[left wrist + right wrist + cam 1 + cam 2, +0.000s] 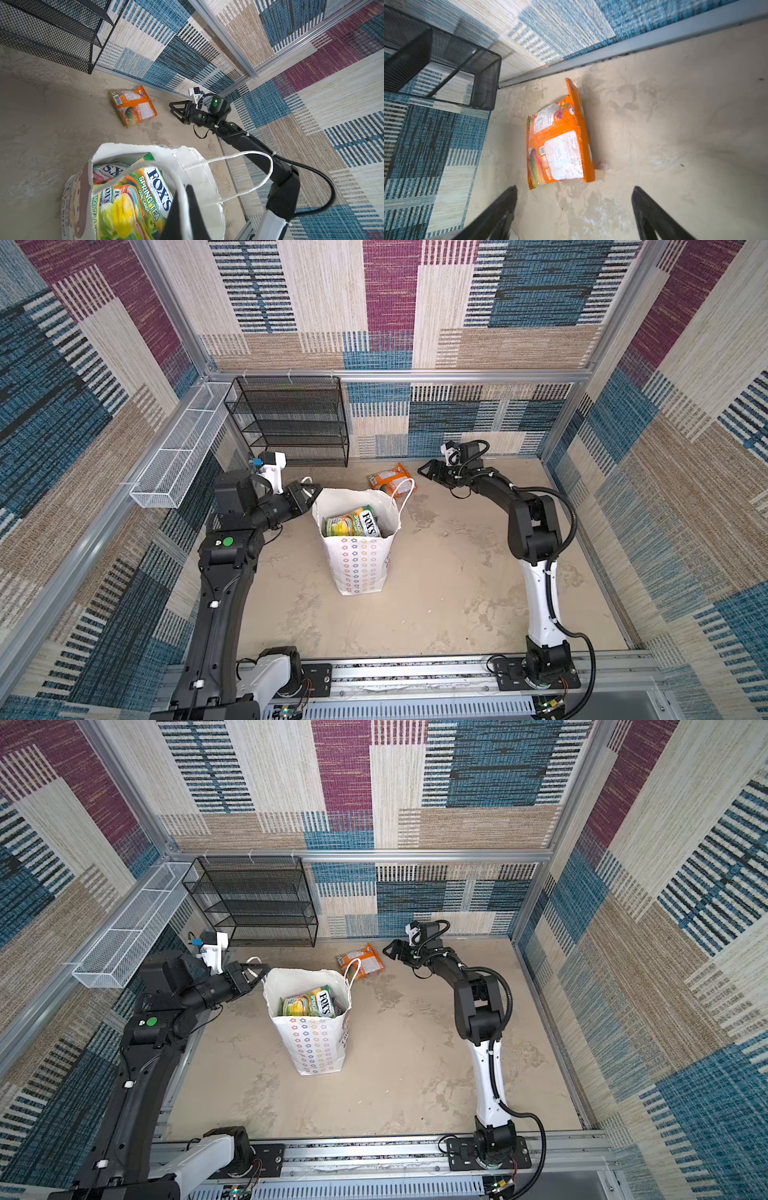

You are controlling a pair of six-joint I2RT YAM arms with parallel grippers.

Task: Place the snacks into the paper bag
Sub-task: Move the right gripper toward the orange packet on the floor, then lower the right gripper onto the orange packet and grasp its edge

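One orange packet (388,480) lies outside the paper bag (357,564), flat on the beige table (436,593) just behind the bag and near the back wall, to the right of a black mesh shelf (291,423). The white bag stands upright in the middle of the table. Its mouth is open and a green packet (357,522) marked "FOX'S" shows on top of others inside.

The left gripper (309,494) is closed at the bag's far left rim. In the left wrist view it appears to pinch the bag's white handle, holding the mouth open. The right gripper (424,468) hovers low just beside the orange packet, with its jaws spread wide and nothing between them. In the right wrist view the packet (558,143) lies printed back up, just ahead of the two dark fingers.

The packet looks light, soft and glossy, so it is likely to slip and crumple instead of keeping its shape. The flat sealed strip along one long edge is probably the surest place to pinch, since the puffed middle would give way. The bag is thin paper and could tip or tear if it is pushed.
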